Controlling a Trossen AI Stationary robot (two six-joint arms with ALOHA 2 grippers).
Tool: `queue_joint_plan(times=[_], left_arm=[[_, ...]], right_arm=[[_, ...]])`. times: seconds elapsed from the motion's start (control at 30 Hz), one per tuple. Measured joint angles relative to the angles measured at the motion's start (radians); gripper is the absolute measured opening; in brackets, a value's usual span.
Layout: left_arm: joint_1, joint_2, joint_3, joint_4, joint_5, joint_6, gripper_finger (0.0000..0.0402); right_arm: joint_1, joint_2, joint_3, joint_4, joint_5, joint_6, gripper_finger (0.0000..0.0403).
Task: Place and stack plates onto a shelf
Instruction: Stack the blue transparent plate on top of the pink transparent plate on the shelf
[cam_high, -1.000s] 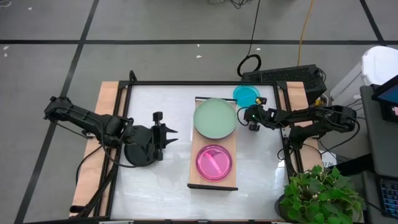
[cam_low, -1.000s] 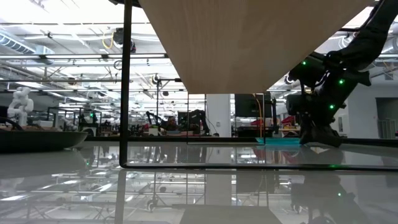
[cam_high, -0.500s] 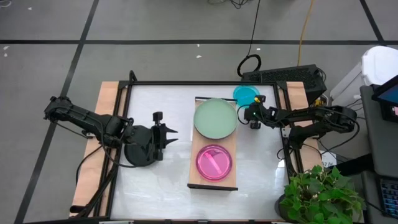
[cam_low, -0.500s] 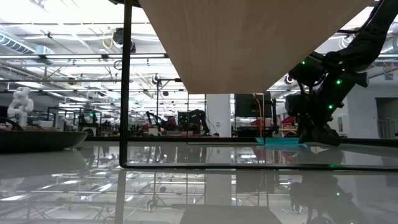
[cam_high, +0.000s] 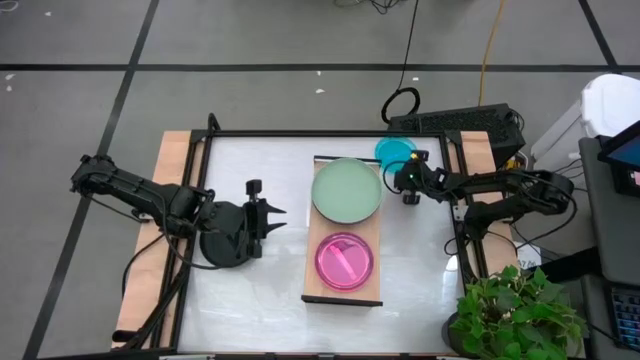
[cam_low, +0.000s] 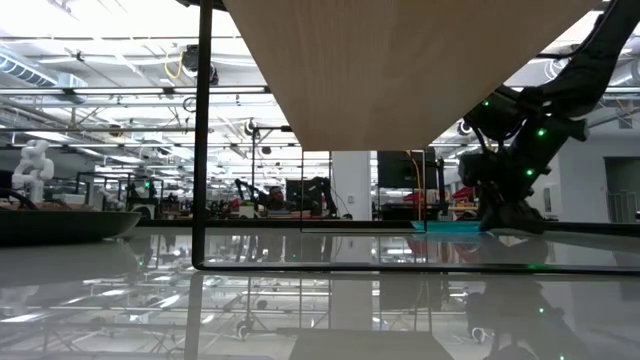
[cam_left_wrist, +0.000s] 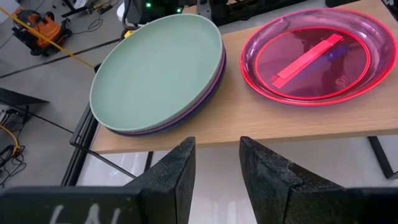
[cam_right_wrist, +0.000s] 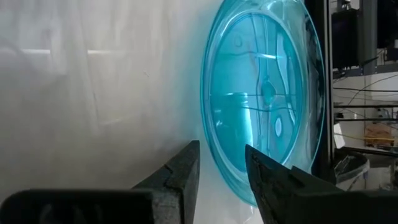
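The light-wood shelf (cam_high: 312, 250) stands mid-table. On its far half a sage-green plate (cam_high: 346, 190) lies on a purple plate (cam_left_wrist: 205, 99). A pink plate (cam_high: 345, 260) lies on its near half. A cyan plate (cam_high: 396, 150) lies flat on the table by the far right corner. My right gripper (cam_high: 402, 178) is open, low at that plate's near rim (cam_right_wrist: 214, 168). A black plate (cam_high: 222, 248) lies on the table at the left, under my left arm. My left gripper (cam_high: 272, 215) is open and empty, pointing at the shelf. My right gripper's fingers (cam_right_wrist: 186, 162) stand at the cyan plate's near rim, coming tilted down from the table's right side. I cannot tell whether they touch the rim. The plate lies flat on the table.
The shelf's thin dark frame leg (cam_low: 203, 130) rises from the table, and the board's underside (cam_low: 400, 70) hangs over the low view. A black frame (cam_high: 300, 134) runs along the table's edges. A potted plant (cam_high: 520, 315) stands off the near right corner.
My right gripper has crept a little toward the table's far edge, closer to the cyan plate. The plates and my left arm have stayed still.
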Motion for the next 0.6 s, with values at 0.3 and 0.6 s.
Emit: queue_joint_plan(times=[0.3,0.6], left_arm=[[0.0,0.0,0.0,0.001,0.0,0.0,0.0131],[0.0,0.0,0.0,0.003,0.0,0.014,0.0131]], right_arm=[[-0.023,0.01,0.001,0.017,-0.041,-0.026,0.0111],[-0.044,0.011,0.002,0.013,-0.087,-0.029,0.0054]])
